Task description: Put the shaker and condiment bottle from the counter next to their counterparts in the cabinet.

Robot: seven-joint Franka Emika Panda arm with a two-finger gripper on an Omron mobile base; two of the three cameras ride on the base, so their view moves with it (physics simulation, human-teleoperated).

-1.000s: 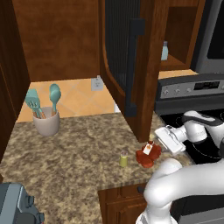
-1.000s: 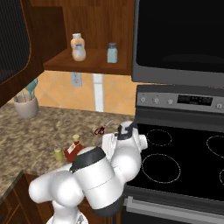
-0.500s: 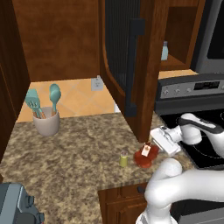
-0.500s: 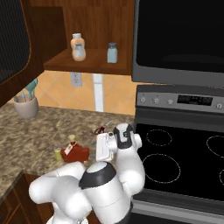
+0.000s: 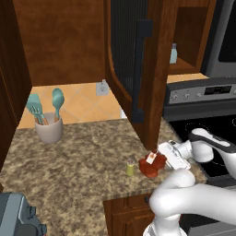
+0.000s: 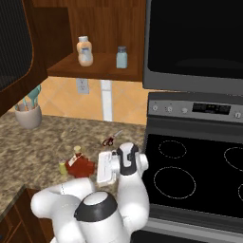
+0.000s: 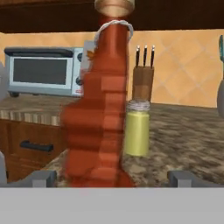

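Closing in on the bottle [image 7: 103, 113].
Gripper [image 7: 109, 178] spread wide around its base; shaker [image 7: 136, 129] just behind, on the counter [image 5: 83, 161].

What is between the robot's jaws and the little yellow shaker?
The red condiment bottle stands there, in front of the shaker, seen in the hand view.

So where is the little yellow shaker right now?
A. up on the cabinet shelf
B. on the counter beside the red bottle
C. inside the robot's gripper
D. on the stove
B. The shaker stands upright on the speckled counter right beside the condiment bottle, with the open gripper coming at the bottle.
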